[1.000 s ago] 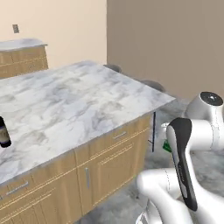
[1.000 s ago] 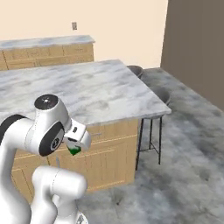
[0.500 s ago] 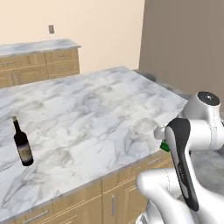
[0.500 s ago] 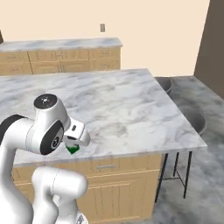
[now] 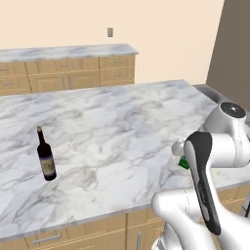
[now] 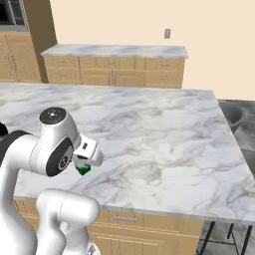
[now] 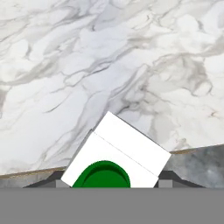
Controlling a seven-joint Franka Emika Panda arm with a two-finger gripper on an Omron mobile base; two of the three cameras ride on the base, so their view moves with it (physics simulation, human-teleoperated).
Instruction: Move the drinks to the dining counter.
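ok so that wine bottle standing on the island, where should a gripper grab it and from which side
Probably best at the wine bottle's wide labelled body, coming in level from the side. It stands upright alone on the dining counter, so a horizontal approach from the near edge looks open. The neck is thin and high, so gripping there would likelier tip it.

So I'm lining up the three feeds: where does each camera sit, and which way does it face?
Left base view: behind the arm's left, looking over the island and wine bottle; arm at lower right.
Right base view: behind its right, same island; arm at lower left.
Hand view: on the hand, looking down past the carton at the island edge.
All three share the carton and the marble.
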